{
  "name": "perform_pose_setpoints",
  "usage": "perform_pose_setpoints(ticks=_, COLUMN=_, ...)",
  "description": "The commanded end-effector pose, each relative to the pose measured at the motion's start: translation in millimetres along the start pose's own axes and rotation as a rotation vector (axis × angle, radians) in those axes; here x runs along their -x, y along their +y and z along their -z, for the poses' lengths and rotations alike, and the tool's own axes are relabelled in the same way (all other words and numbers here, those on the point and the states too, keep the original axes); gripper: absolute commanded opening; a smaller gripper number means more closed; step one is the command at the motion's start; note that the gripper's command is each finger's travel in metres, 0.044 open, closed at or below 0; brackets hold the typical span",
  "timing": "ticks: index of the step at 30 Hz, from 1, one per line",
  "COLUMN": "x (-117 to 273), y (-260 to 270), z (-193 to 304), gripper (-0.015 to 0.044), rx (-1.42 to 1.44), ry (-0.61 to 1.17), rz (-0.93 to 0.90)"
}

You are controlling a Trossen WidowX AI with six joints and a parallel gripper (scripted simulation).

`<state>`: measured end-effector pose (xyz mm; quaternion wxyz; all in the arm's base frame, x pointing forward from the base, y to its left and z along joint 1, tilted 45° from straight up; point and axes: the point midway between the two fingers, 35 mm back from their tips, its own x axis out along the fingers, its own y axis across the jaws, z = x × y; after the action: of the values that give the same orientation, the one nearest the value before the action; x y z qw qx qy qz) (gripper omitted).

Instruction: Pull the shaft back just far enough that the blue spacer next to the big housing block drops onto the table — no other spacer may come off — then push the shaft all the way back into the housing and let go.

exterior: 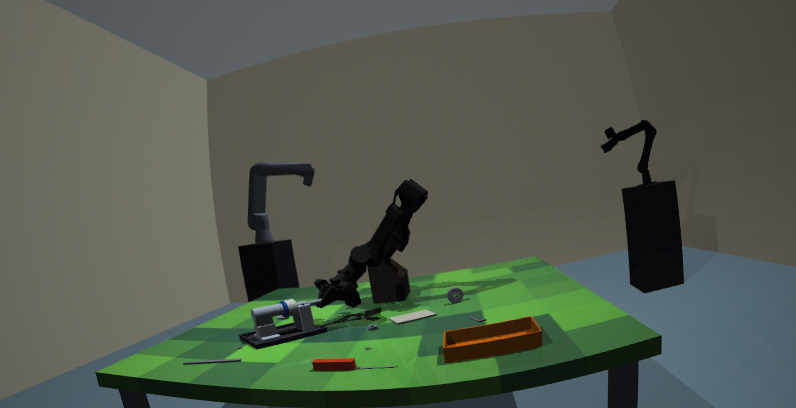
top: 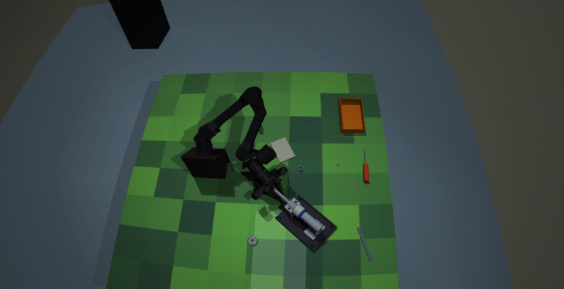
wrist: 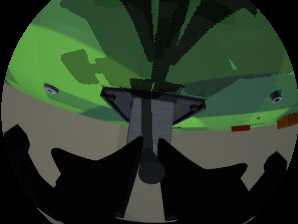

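Note:
The big grey housing block (top: 312,222) (exterior: 266,313) stands on a dark base (top: 285,222) (exterior: 278,340). The blue spacer (top: 301,212) (exterior: 285,308) sits against its near end. Cream spacers (top: 297,209) (exterior: 291,306) fill the space between it and the end support (top: 291,205) (exterior: 304,316). The grey shaft (top: 282,196) (wrist: 147,115) sticks out of the support toward my arm. My gripper (top: 278,193) (exterior: 321,300) (wrist: 150,141) is shut on the shaft, whose rounded end shows between the fingers in the wrist view. The shaft inside the spacers and housing is hidden.
An orange bin (top: 351,115) (exterior: 492,340), a red screwdriver (top: 365,173) (exterior: 334,364), a grey bar (top: 364,244) (exterior: 212,361) and a pale plate (top: 282,149) (exterior: 412,316) lie around the fixture. A grey ring (top: 249,241) and a nut (top: 298,169) are nearer.

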<state>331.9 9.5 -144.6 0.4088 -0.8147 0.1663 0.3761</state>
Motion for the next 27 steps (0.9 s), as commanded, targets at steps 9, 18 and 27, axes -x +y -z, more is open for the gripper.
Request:
perform_pose_setpoints(ticks=9, x=1.3, y=-0.8, z=-0.7, gripper=0.0000, rx=-0.004, ry=-0.002, rz=0.002)
perform_pose_setpoints(ticks=18, x=2.1, y=-0.7, z=-1.2, gripper=0.0000, rx=-0.004, ry=-0.002, rz=0.002)
perform_pose_setpoints(ticks=27, x=2.7, y=-0.7, z=-1.6, gripper=0.0000, rx=-0.004, ry=-0.002, rz=0.002)
